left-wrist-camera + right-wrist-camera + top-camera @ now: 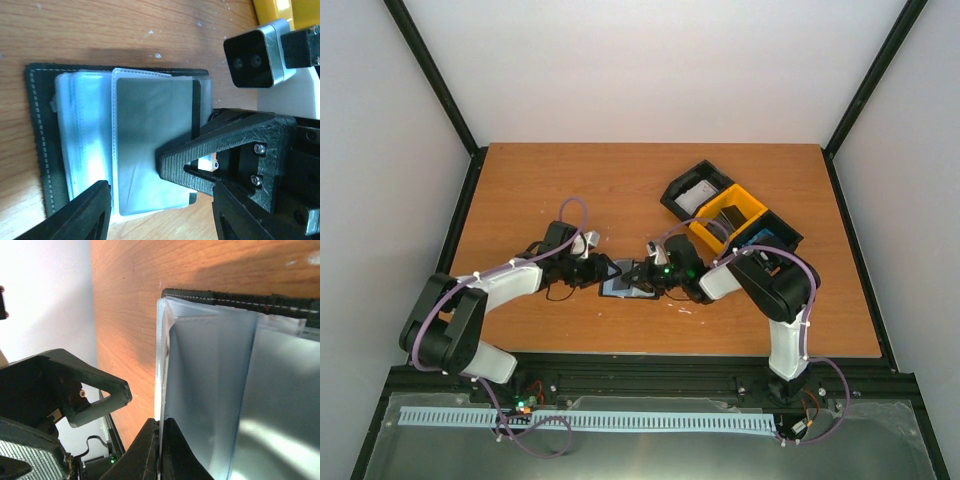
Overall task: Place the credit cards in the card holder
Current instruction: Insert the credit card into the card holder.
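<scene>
The card holder point(623, 287) lies open on the wooden table point(570, 190), a little below the centre of the top view, directly between the two grippers. In the left wrist view its black cover point(37, 150) with pale stitching lies flat at the left of the frame, and its clear plastic sleeves point(150, 150) fan out to the right over it. Whether a card sits inside any sleeve cannot be told. The right gripper point(160, 445) has its jaws pressed together on the edge of one clear sleeve at the bottom of its own view, so it is holding the card holder by that sleeve. The same gripper reaches in from the right of the left wrist view. The left gripper point(160, 220) stands wide, its two fingers point(90, 212) far apart at the bottom corners of its view, with nothing held between them. In the upper right of the top view sits a black-and-yellow tray point(748, 205). A patch of blue that looks like credit cards point(760, 238) shows in its lower-right compartment, partly hidden by the right arm point(775, 290)
</scene>
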Controlling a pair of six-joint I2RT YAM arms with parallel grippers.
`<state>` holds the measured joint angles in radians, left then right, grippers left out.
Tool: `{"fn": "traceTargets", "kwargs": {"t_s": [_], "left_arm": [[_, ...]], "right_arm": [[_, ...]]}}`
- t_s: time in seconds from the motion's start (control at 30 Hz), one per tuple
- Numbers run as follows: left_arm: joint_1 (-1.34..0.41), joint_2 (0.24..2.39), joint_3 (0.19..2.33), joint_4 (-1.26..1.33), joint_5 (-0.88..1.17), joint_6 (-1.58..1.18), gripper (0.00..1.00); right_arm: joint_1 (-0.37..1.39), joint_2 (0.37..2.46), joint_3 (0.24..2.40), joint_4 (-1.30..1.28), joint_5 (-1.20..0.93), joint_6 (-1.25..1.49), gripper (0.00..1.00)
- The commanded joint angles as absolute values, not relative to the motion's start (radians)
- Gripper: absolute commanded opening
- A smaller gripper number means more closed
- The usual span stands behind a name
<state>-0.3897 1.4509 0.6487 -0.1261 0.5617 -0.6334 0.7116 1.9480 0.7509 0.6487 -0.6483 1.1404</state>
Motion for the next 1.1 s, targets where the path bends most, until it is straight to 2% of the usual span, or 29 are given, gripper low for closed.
{"fn": "traceTargets", "kwargs": {"t_s": [0.0,0.53,0.77,0.9,1.07], "left_arm": [[-0.384,1.469,0.692,-0.097,0.639,-0.633,0.57],[-0.313,1.558,0.671,0.015,0.790,-0.723,0.59],[-0.311,1.618,0.690,0.001,0.819,-0.690,0.52],[-0.311,1.647,0.702,-0.017,0.835,-0.665,0.52],[-0.311,1.641,0.666,0.054,0.894,-0.694,0.48]], "right_arm": [[0.701,1.969,0.716,0.842,-0.683,1.190,0.03],[0.692,1.995,0.669,0.981,-0.698,1.239,0.03],[0.693,2.009,0.673,1.000,-0.714,1.248,0.04],[0.692,2.013,0.674,1.003,-0.728,1.251,0.04],[0.690,2.022,0.678,1.005,-0.739,1.253,0.07]]}}
